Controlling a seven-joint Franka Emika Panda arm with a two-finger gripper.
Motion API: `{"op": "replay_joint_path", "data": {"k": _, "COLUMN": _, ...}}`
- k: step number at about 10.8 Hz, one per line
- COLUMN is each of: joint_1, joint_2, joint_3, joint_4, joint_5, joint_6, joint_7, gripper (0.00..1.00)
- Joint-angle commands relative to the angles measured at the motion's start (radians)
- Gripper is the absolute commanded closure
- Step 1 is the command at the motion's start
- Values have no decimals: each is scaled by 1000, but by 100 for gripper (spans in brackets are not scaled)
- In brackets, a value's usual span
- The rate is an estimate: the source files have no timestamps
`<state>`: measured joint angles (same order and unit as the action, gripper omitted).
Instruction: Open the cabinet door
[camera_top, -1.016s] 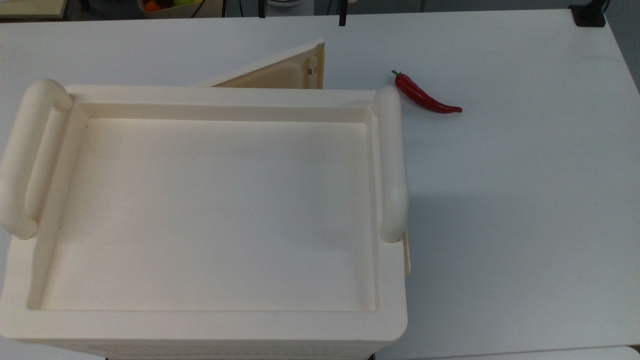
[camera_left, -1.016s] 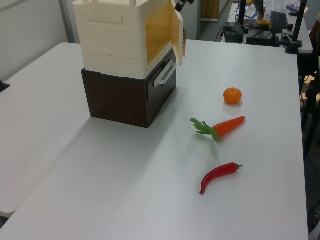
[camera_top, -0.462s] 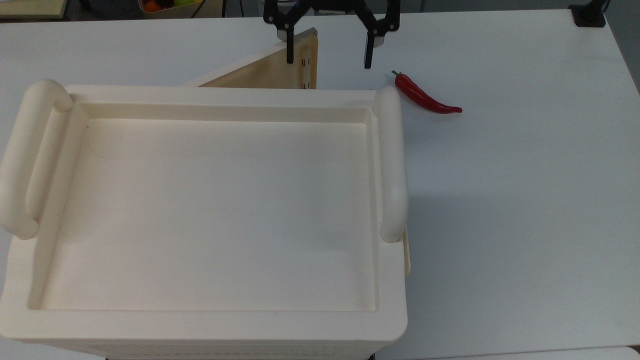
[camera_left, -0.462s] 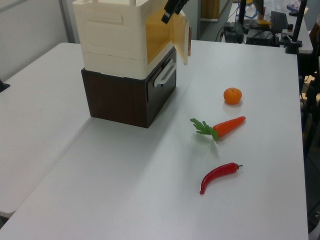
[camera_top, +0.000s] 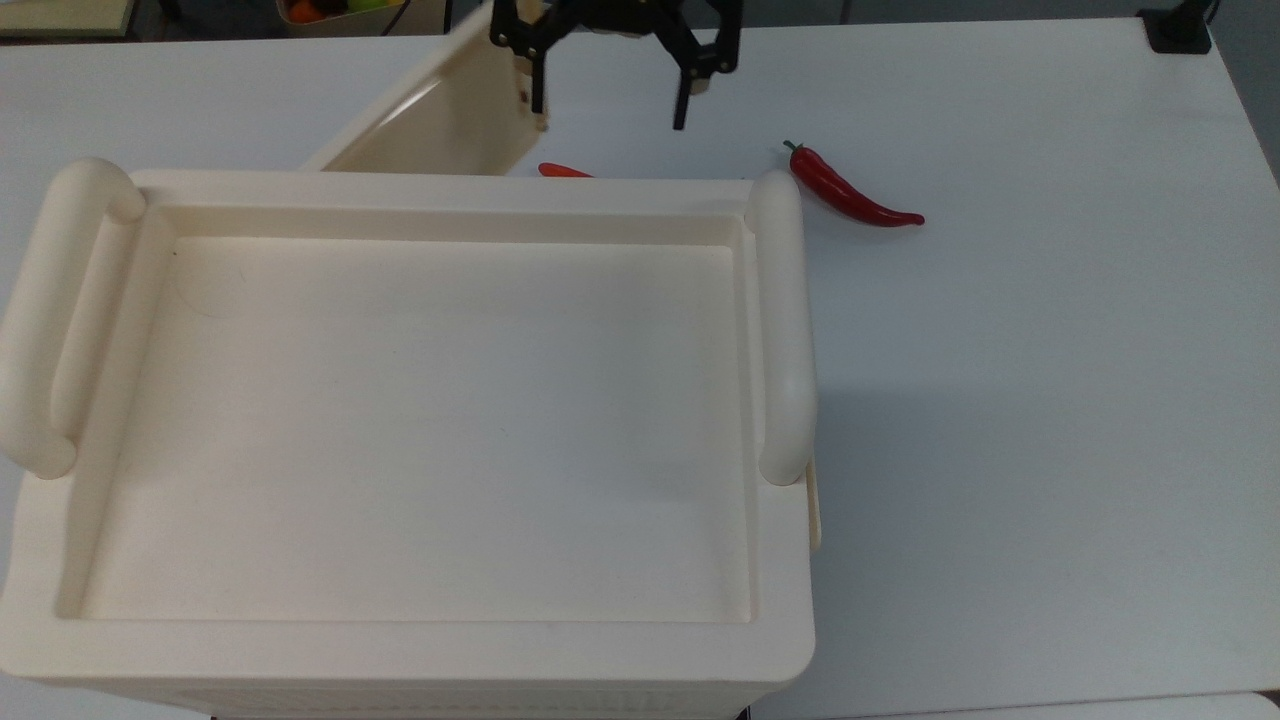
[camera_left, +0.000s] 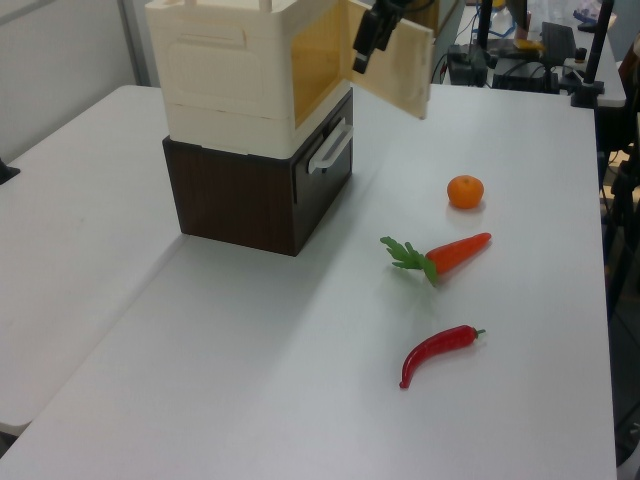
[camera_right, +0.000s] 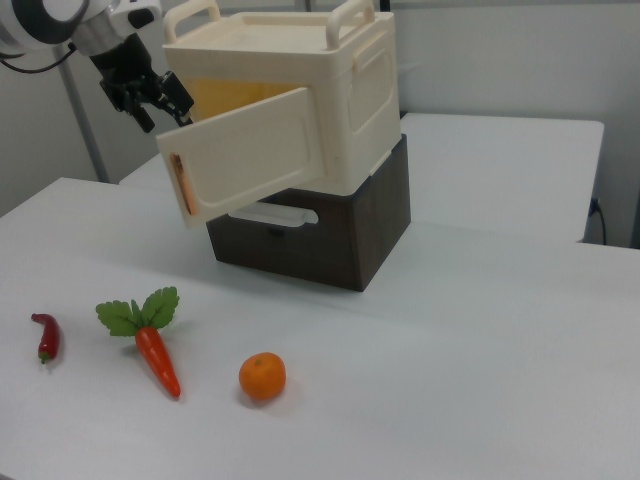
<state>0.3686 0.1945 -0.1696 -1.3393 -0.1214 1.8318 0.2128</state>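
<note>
Cream plastic, the cabinet door (camera_right: 250, 155) already stands swung well out from the front of the cabinet (camera_right: 300, 80), its tan interior exposed, so the opening looks mostly done with perhaps a little swing left. Spread wide and holding nothing, the end effector (camera_top: 608, 105) sits at the door's free edge, one finger against the panel.

Cream is seen on the cabinet (camera_right: 300, 75), dark brown on the drawer unit (camera_right: 330, 240), red on the chilli (camera_top: 850, 195), white on the bench (camera_top: 1050, 400).

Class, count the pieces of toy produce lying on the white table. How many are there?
3. In the left view the orange lies farthest back, the carrot in the middle, the chilli nearest. Others may hide behind the cabinet.
</note>
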Motion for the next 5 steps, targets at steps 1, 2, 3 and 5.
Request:
{"op": "replay_joint_path", "data": {"k": 1, "joint_1": -8, "joint_2": -44, "joint_3": -4, "joint_4": -24, "joint_5": -14, "joint_6": -101, "joint_7": -49, "gripper": 0}}
{"op": "replay_joint_path", "data": {"k": 2, "joint_1": -10, "joint_2": -46, "joint_3": -4, "joint_4": -24, "joint_5": -14, "joint_6": -124, "joint_7": -50, "gripper": 0}}
{"op": "replay_joint_path", "data": {"k": 3, "joint_1": -20, "joint_2": -49, "joint_3": -4, "joint_4": -26, "joint_5": -14, "joint_6": -152, "joint_7": -50, "gripper": 0}}
{"op": "replay_joint_path", "data": {"k": 5, "joint_1": -46, "joint_2": -64, "joint_3": -2, "joint_4": -41, "joint_5": -1, "joint_6": -224, "joint_7": -53, "gripper": 0}}
